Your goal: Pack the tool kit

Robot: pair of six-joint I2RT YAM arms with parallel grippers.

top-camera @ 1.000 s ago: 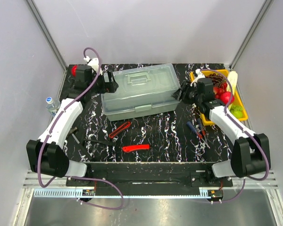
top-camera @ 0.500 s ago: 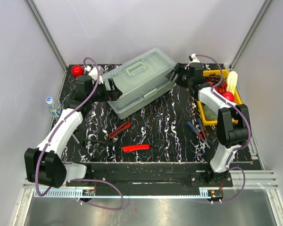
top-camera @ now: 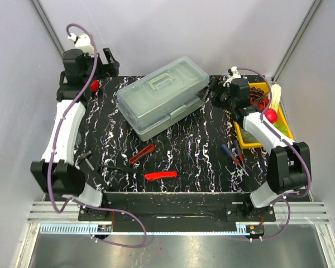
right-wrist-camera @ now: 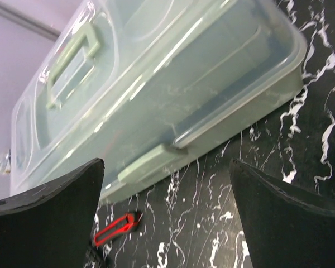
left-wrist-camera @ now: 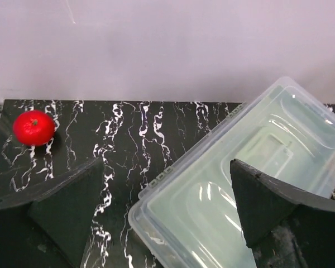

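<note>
The tool kit box, pale translucent grey-green with its lid down, lies skewed at the back of the black marbled table. My left gripper is raised at the far left corner, open and empty. In the left wrist view the box's left corner lies below its fingers. My right gripper hangs open just off the box's right end. The right wrist view shows the box, its handle and its latch. A red-black cutter, a red tool and screwdrivers lie loose.
A yellow tray of fruit stands at the right edge, beside my right arm. A red ball sits at the far left, also seen from the left wrist camera as a red ball. Dark tools lie near the left arm's base.
The box has swung counter-clockwise into a skewed pose. My left gripper lifted away to the far left corner. The right gripper's jaws widened and drew back from the box's right end.
</note>
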